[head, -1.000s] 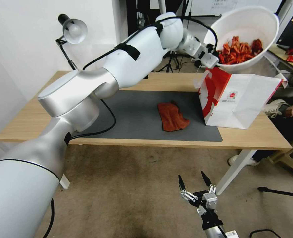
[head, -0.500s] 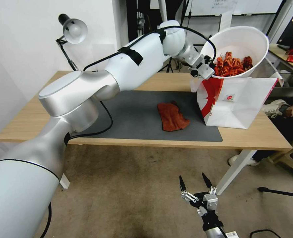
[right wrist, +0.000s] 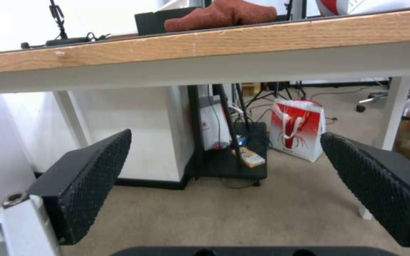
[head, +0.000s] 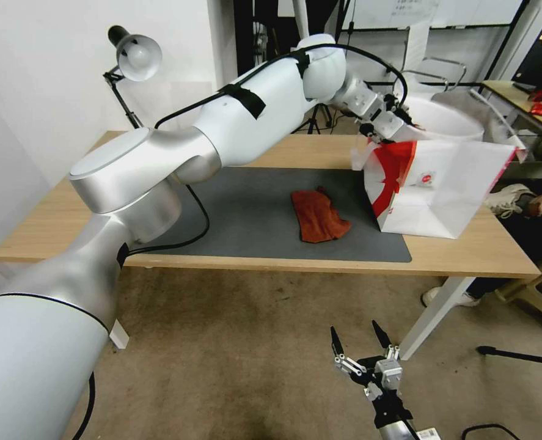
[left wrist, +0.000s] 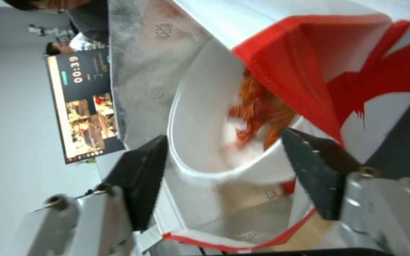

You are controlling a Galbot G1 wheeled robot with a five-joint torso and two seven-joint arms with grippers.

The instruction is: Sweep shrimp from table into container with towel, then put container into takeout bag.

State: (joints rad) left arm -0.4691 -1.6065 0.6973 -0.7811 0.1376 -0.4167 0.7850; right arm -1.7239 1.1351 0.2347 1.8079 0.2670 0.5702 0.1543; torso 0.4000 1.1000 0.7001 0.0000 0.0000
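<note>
Container point(head: 448, 122) lowered into takeout bag point(head: 435, 186) | left gripper point(left wrist: 224, 167) jaws spread | right gripper point(head: 359, 342) jaws spread

place: robotics lab or office test room | evidence: carpeted floor point(head: 240, 342); light-wood desk point(head: 57, 214) with clamp lamp point(head: 135, 56); tripod stands point(head: 312, 119) behind desk; timer screen point(left wrist: 84, 106) beyond desk

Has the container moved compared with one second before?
Yes. The container has come down: before, it was high above the takeout bag, which stands fixed; now it sits low in the bag's mouth, with the left tool at its rim.
</note>
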